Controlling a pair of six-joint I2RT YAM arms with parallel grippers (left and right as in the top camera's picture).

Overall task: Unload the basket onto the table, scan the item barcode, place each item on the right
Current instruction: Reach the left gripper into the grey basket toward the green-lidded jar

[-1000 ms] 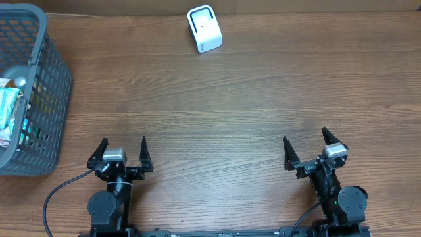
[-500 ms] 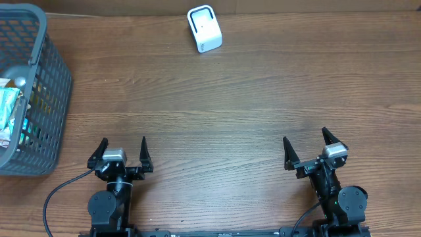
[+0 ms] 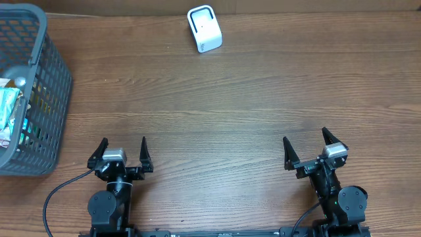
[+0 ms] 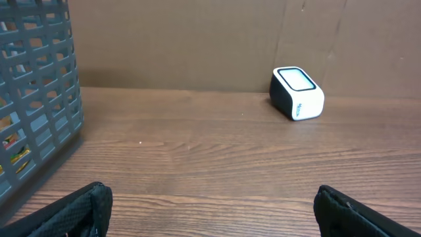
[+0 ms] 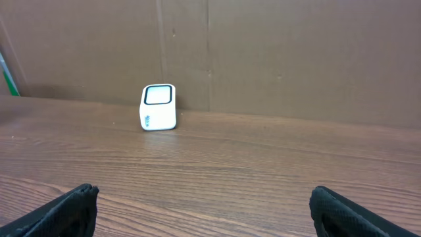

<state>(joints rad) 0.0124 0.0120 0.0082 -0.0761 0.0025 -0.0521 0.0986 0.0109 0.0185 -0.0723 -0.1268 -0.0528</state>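
A small white barcode scanner [image 3: 204,28] with a dark window on top stands at the table's far edge; it also shows as the scanner [image 4: 297,93] and the scanner [image 5: 158,107] in the wrist views. Packaged items [image 3: 9,115] lie inside a grey mesh basket [image 3: 46,79] at the far left; no barcode is visible. My left gripper [image 3: 123,147] rests open near the front edge, left of centre, with nothing between its fingers. My right gripper [image 3: 305,143] stands open at the front right, likewise empty. Both are far from the scanner, but the left one is close to the basket.
Brown cardboard [image 5: 296,52] forms a wall behind the wooden table. The basket wall [image 4: 36,99] rises to the left of my left gripper. A cable [image 3: 56,194] runs from the left arm's base.
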